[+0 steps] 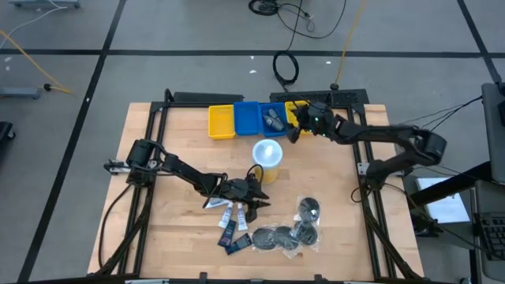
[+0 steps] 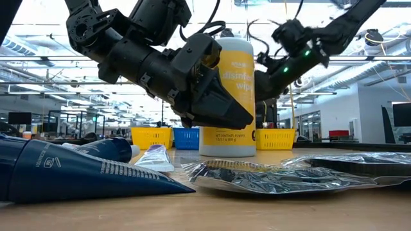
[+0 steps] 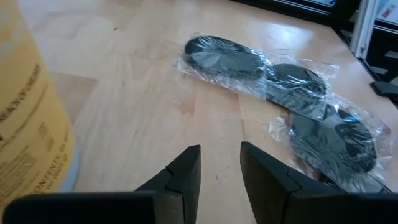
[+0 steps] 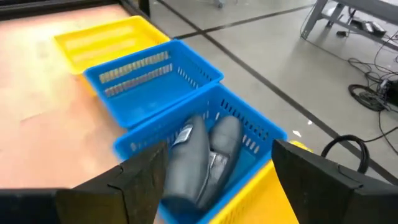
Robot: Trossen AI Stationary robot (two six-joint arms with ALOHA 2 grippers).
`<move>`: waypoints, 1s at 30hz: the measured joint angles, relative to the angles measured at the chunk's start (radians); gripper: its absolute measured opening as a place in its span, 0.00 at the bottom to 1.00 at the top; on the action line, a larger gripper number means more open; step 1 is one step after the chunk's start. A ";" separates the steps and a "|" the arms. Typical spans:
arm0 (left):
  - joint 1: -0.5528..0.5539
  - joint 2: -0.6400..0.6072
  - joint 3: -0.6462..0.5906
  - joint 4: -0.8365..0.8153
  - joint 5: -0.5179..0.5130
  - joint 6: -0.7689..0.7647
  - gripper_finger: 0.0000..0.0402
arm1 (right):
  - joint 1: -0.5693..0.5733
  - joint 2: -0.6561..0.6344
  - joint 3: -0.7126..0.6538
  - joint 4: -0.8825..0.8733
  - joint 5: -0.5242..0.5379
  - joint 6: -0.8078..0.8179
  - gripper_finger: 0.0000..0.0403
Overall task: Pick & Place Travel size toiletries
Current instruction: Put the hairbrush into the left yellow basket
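Observation:
The travel size toiletries lie near the table's front. White tubes and dark mini bottles lie flat at the left, round dark packets in clear wrap at the right. My left gripper hovers low between them, narrowly open and empty, its fingers pointing toward the packets. My right gripper stands wide open above a blue bin, where two grey toiletries lie side by side. It touches nothing.
Several bins line the far edge: yellow, blue, the blue one with the items, and yellow. A tall yellow canister of wipes with a pale lid stands mid-table, close behind my left gripper. Bare wood lies left of the tubes.

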 joint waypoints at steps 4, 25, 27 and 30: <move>-0.002 0.000 0.000 0.000 0.006 0.001 0.28 | 0.063 -0.126 0.000 -0.179 -0.002 0.000 0.68; -0.012 0.000 0.000 0.003 0.006 0.007 0.28 | 0.710 -0.297 -0.004 -0.670 -0.004 0.275 0.63; -0.012 0.000 0.000 0.004 0.006 0.006 0.28 | 0.763 -0.283 -0.004 -0.681 -0.003 0.314 0.63; -0.012 0.000 0.000 0.030 0.005 0.006 0.28 | 0.835 -0.266 -0.005 -0.716 -0.002 0.362 0.63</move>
